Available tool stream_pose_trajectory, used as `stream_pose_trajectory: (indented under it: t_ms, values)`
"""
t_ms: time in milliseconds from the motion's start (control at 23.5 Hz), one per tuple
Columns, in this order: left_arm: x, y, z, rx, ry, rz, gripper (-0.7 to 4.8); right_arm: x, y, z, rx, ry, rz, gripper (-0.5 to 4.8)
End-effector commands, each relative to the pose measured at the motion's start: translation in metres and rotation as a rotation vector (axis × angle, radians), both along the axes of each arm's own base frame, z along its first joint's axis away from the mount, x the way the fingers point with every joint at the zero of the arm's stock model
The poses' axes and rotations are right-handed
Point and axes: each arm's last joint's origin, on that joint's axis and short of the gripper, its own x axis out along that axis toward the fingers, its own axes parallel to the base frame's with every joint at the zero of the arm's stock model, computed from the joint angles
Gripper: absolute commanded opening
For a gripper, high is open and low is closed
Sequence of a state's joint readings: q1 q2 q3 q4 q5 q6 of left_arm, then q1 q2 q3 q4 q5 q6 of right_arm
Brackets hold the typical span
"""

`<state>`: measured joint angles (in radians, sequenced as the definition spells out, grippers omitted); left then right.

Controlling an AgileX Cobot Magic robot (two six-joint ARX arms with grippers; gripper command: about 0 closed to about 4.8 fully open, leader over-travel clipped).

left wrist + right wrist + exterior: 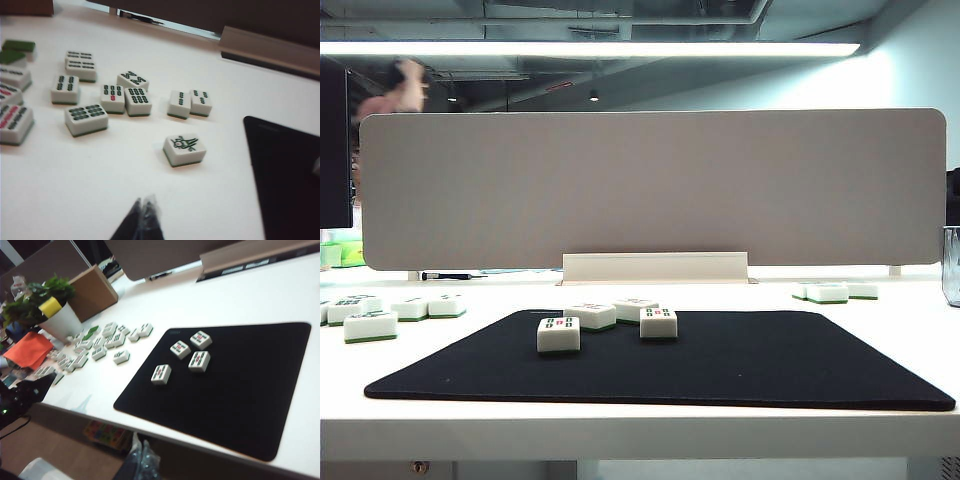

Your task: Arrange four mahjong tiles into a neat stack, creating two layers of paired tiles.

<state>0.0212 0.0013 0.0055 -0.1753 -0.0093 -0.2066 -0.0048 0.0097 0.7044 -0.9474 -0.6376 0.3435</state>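
1. White bench (pixel 640 425) under strip lighting, black mat (pixel 770 370) spread at its front edge, grey partition panel (pixel 650 190) behind.
2. Nearest on the mat: four mahjong tiles (pixel 558 334), unstacked and face up, clustered toward the mat's far left corner, one (pixel 161 374) apart from the others on the near side.
3. Seen from the right wrist: remaining three tiles (pixel 199 361) close together, none atop another.
4. Right gripper (pixel 141 460) hanging off the bench's front edge, higher than the mat, fingertips drawn together, nothing held.
5. Left gripper (pixel 142 220) over bare bench left of the mat, jaws closed and empty.
6. Beyond it: spare tiles (pixel 184 149) scattered across the bench's left side, more spares (pixel 827 292) at the far right.
7. Farthest left: potted plant (pixel 47 302) and cardboard box (pixel 92 292).
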Motion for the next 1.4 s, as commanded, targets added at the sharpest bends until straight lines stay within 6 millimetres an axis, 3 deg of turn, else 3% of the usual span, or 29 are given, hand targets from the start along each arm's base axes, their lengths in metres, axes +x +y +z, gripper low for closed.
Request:
stream_pose_trajectory:
  t_ms: [43, 213, 511, 638, 1064, 1404]
  values:
    - [0.0, -0.002, 0.0, -0.075, 0.008, -0.038, -0.05, -0.003, 0.0, 0.0, 0.003, -0.004, 0.014, -0.02]
    - [0.0, -0.003, 0.002, -0.13, -0.007, -0.091, -0.05, -0.004, 0.0, -0.002, 0.004, 0.014, 0.014, -0.02]
    - [-0.004, -0.006, 0.023, -0.172, -0.066, -0.171, -0.05, -0.004, 0.0, -0.001, 0.004, 0.013, 0.014, -0.01]
    - [-0.009, -0.006, 0.046, -0.164, -0.134, -0.177, -0.05, -0.004, 0.0, -0.001, 0.003, 0.013, 0.013, -0.02]
    - [-0.024, -0.007, 0.093, -0.145, -0.238, -0.214, -0.05, -0.004, 0.001, -0.001, 0.007, 0.013, 0.027, -0.02]
    - [-0.001, -0.009, 0.121, -0.1, -0.111, -0.31, -0.05, -0.005, 0.001, -0.001, 0.015, 0.013, 0.058, -0.02]
